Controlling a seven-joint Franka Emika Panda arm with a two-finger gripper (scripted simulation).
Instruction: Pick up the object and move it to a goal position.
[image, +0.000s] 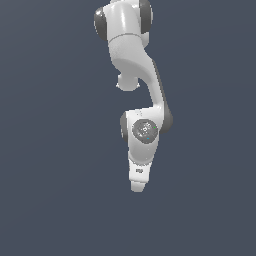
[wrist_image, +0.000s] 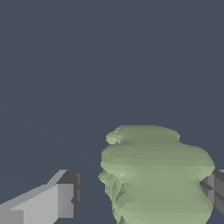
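The object is a pale olive-green lumpy blob, filling much of the wrist view on the dark grey floor. My gripper is open around it. One finger stands a small gap away from the object's side, while the other finger sits right at its opposite side. In the exterior view the white arm reaches down and the gripper points at the floor. The object is hidden there behind the hand.
Plain dark grey floor surrounds the arm on all sides. No other object shows in either view.
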